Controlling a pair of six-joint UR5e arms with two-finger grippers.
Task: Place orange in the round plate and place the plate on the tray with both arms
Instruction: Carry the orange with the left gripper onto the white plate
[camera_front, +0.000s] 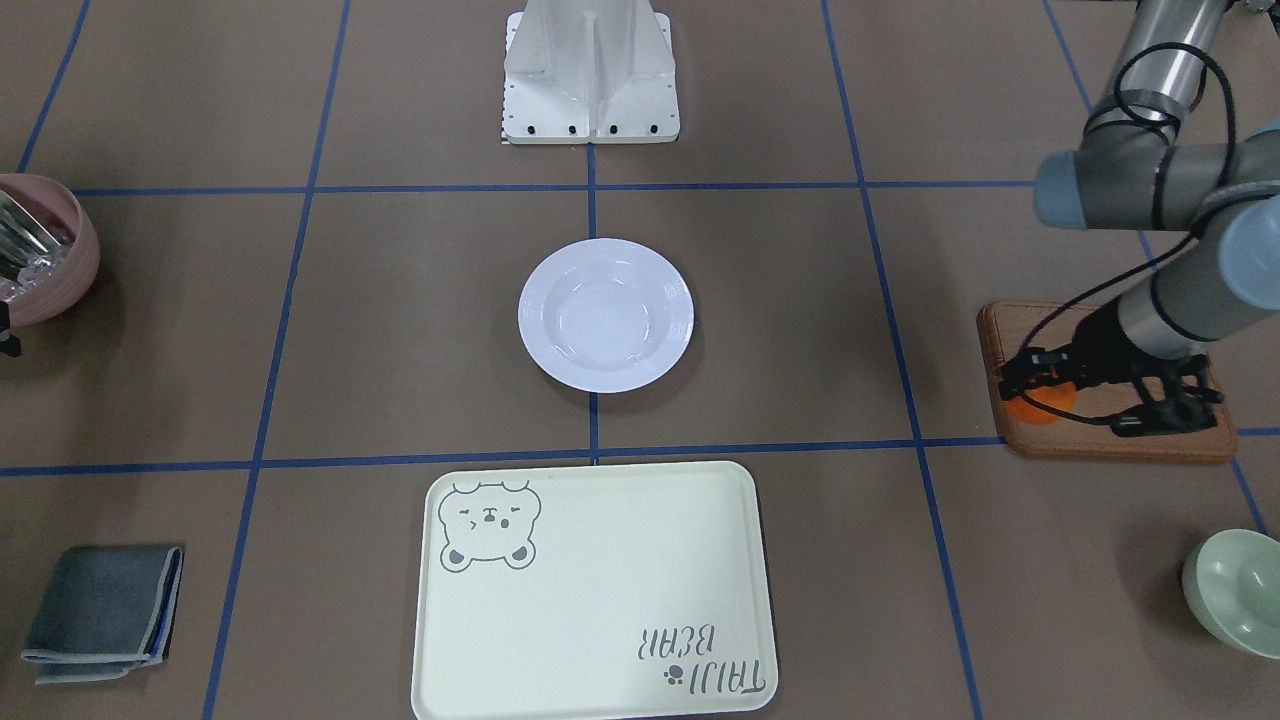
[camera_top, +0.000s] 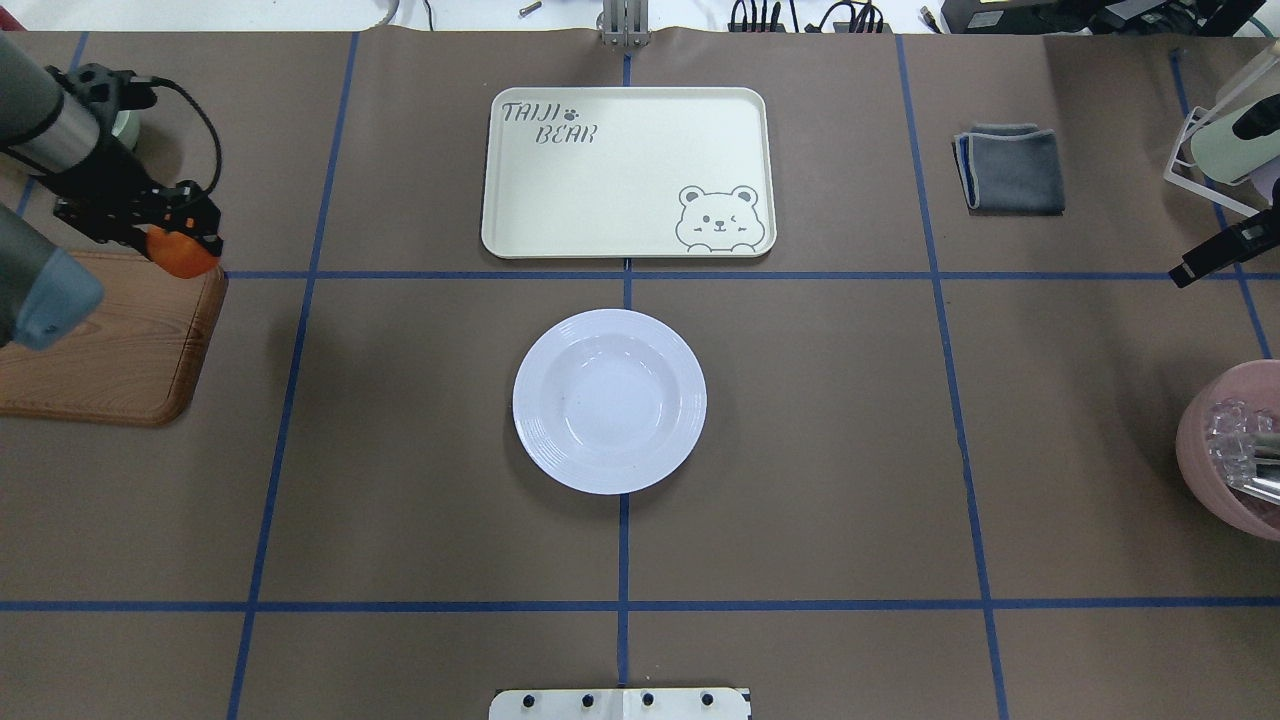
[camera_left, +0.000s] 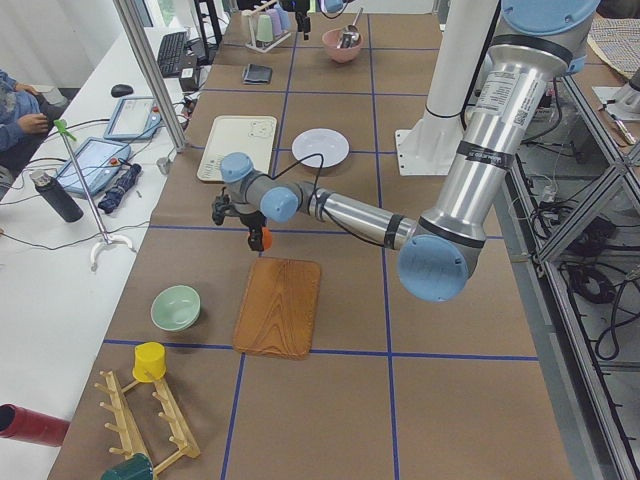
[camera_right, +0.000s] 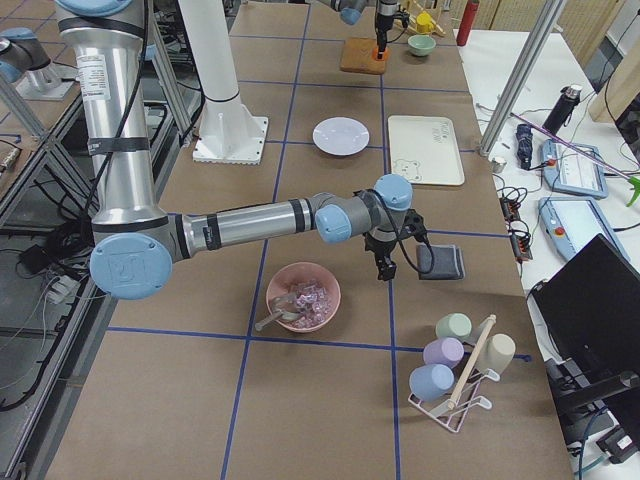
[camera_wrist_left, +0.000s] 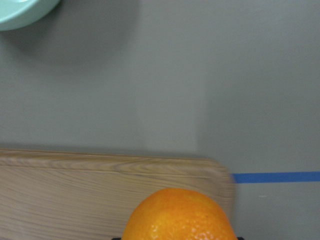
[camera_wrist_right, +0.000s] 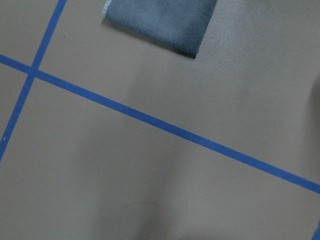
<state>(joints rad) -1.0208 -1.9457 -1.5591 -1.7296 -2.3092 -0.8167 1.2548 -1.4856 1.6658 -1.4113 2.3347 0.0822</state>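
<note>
On the blue-taped brown table (camera_top: 400, 500), the left gripper (camera_top: 178, 243) clamps the orange (camera_top: 182, 255) above the wooden board's (camera_top: 110, 340) corner, well apart from the empty round plate (camera_top: 609, 400), likely for carrying there; the right gripper's opening cannot be told.

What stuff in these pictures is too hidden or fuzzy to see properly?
1. The orange: the bottom edge of the left wrist view cuts off its lower half.
2. The right gripper: it is only a dark shape at the overhead view's right edge, so its opening cannot be seen there.
3. The pink bowl: it is cut off by that same edge, and the clear shiny things inside cannot be identified.
4. The green bowl: only a blurred corner shows in the left wrist view.
</note>
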